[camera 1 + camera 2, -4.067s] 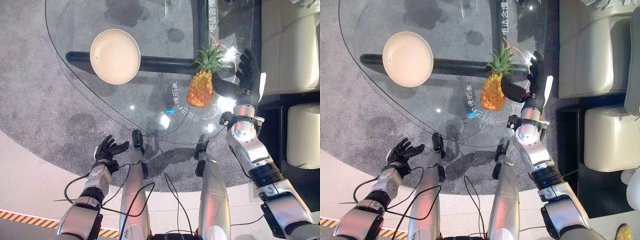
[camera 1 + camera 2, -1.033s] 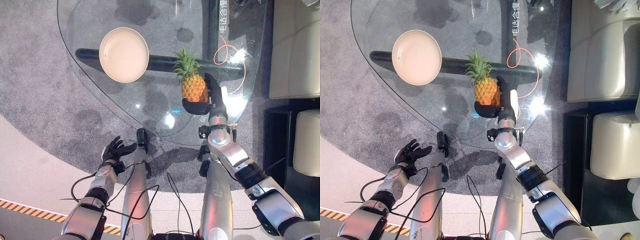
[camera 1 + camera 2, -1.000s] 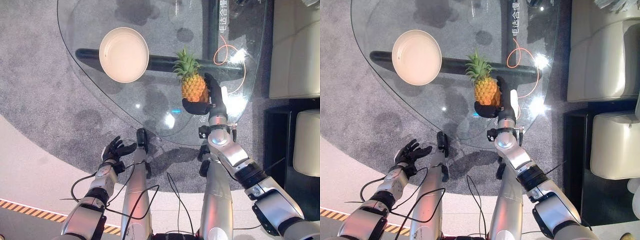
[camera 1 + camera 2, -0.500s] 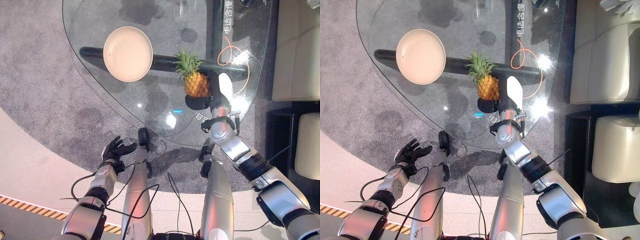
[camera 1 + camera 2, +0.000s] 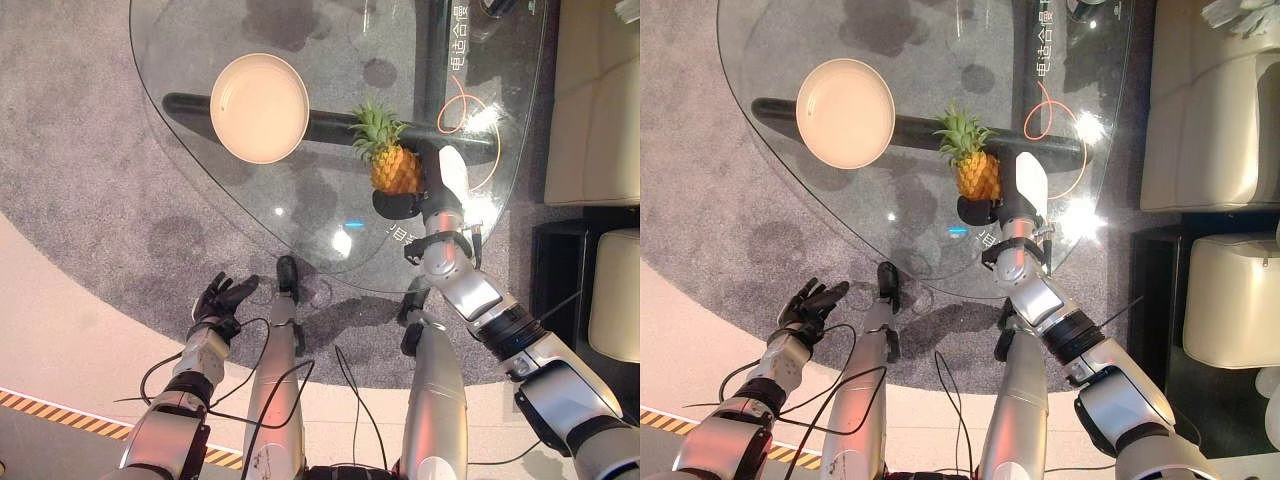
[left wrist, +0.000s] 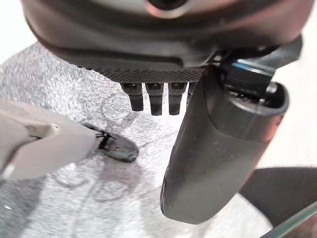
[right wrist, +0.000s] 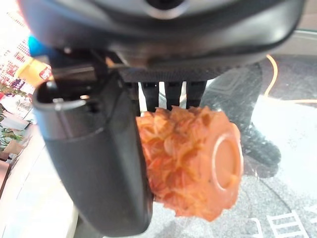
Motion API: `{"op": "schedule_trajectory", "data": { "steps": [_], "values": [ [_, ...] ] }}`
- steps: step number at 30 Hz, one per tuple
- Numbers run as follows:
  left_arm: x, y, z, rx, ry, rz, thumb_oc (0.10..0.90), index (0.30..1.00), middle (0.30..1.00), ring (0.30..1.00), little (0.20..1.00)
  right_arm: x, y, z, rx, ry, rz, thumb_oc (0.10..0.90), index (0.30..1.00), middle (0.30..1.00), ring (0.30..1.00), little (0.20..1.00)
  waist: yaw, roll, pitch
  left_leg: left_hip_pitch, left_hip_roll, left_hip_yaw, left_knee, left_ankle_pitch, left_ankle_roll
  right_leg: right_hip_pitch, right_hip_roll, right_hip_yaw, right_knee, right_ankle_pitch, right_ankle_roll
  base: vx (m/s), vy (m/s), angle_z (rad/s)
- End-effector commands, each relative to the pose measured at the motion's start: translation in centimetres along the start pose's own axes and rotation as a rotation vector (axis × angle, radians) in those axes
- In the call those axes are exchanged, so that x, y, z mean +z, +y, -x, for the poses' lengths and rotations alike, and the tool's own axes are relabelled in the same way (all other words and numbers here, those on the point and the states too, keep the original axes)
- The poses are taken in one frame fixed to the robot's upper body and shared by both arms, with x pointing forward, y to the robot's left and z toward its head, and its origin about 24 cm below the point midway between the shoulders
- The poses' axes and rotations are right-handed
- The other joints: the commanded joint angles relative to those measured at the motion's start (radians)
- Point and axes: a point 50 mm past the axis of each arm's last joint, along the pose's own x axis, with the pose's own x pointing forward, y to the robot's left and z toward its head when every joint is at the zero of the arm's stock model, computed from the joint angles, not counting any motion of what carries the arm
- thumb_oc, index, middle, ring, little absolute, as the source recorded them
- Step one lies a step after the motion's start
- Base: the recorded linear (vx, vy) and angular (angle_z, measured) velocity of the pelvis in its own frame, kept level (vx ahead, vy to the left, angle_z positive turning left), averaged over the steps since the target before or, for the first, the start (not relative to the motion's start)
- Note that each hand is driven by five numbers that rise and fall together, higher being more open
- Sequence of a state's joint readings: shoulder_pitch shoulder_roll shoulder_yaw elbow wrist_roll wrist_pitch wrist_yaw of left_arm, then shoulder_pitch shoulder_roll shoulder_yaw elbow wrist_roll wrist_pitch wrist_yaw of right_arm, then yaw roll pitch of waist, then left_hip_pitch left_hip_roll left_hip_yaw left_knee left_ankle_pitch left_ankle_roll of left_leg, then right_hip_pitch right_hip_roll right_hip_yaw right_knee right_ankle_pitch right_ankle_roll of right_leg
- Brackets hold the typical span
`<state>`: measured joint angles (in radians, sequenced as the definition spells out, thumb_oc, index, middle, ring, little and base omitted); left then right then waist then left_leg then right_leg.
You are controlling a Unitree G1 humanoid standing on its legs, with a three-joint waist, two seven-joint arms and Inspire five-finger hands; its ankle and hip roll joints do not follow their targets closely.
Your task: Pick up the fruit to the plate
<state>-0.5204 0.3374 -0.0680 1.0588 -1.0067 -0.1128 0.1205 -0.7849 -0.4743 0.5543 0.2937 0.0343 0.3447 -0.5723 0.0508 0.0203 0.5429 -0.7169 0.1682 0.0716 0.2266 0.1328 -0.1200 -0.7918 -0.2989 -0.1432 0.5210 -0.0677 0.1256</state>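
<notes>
From the left eye view, my right hand grips the pineapple above the glass counter, crown leaning toward the plate, so carrying it leftward looks like the job. An orange cable loops beside it; nothing blocks the path. In the right eye view, my left hand hangs relaxed and empty over the carpet. The right wrist view confirms thumb and fingers clamped round the fruit's body.

The table is clear, glossy glass. The plate looks smooth and matt. The pineapple has a rough, scaly skin. The carpet is coarse grey pile.
</notes>
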Motion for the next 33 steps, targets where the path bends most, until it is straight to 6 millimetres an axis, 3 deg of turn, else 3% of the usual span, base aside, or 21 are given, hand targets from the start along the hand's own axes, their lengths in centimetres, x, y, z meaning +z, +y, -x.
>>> {"op": "schedule_trajectory", "data": {
  "steps": [1,7,13,19,23,29,33],
  "values": [
    [3.6,2.5,-0.1,0.159,-0.158,0.117,0.800,0.900,0.900,0.900,0.900,-0.7,-4.2,-1.2,-0.217,-0.020,0.076,0.100,0.300,0.300,0.300,0.200,-0.015,0.018,-0.023,0.002,0.056,-0.011,0.078,-0.054,-0.020,0.005,-0.070,-0.009,-0.095,0.113,0.054,0.00,0.000,0.00],
    [7.1,2.7,0.3,0.295,-0.341,0.269,0.800,0.900,0.900,0.900,0.900,-0.1,-4.9,-1.1,-0.292,-0.079,0.041,0.100,0.300,0.300,0.300,0.200,-0.017,0.017,-0.023,0.004,0.053,-0.012,0.075,-0.056,-0.022,0.005,-0.067,-0.006,-0.091,0.105,0.051,0.00,0.000,0.00],
    [11.6,1.4,1.4,0.405,-0.569,0.350,0.800,0.900,0.900,0.900,0.900,0.3,-6.0,-0.9,-0.404,-0.134,0.003,0.100,0.300,0.300,0.300,0.200,-0.023,0.022,-0.023,-0.002,0.046,-0.017,0.081,-0.061,-0.023,-0.002,-0.064,0.002,-0.086,0.100,0.049,0.00,0.000,0.00],
    [14.1,0.7,2.6,0.435,-0.722,0.419,0.800,0.900,0.900,0.900,0.900,0.8,-6.9,-0.8,-0.473,-0.200,-0.020,0.100,0.300,0.300,0.300,0.200,-0.029,0.024,-0.023,-0.002,0.047,-0.013,0.077,-0.062,-0.024,-0.003,-0.056,0.008,-0.093,0.100,0.046,0.00,0.000,0.00],
    [16.2,-1.3,3.8,0.344,-0.834,0.481,0.800,0.900,0.900,0.900,0.900,1.3,-7.4,-0.6,-0.508,-0.246,-0.035,0.100,0.300,0.300,0.300,0.200,-0.031,0.031,-0.023,-0.007,0.045,-0.011,0.077,-0.064,-0.023,-0.010,-0.055,0.015,-0.090,0.096,0.045,0.00,0.000,0.00],
    [18.1,-5.2,5.8,0.186,-0.971,0.432,0.800,0.900,0.900,0.900,0.900,2.2,-8.0,-0.5,-0.545,-0.311,-0.048,0.100,0.300,0.300,0.300,0.200,-0.025,0.034,-0.023,-0.012,0.045,-0.012,0.073,-0.065,-0.023,-0.011,-0.056,0.012,-0.093,0.097,0.046,0.00,-0.003,-0.02],
    [18.8,-8.5,7.5,-0.029,-1.044,0.369,0.800,0.900,0.900,0.900,0.900,3.4,-8.6,-0.4,-0.573,-0.396,-0.050,0.100,0.300,0.300,0.300,0.200,-0.019,0.039,-0.023,-0.010,0.040,-0.014,0.072,-0.069,-0.022,-0.005,-0.059,0.007,-0.098,0.100,0.050,0.00,0.000,0.00]
  ]
}}
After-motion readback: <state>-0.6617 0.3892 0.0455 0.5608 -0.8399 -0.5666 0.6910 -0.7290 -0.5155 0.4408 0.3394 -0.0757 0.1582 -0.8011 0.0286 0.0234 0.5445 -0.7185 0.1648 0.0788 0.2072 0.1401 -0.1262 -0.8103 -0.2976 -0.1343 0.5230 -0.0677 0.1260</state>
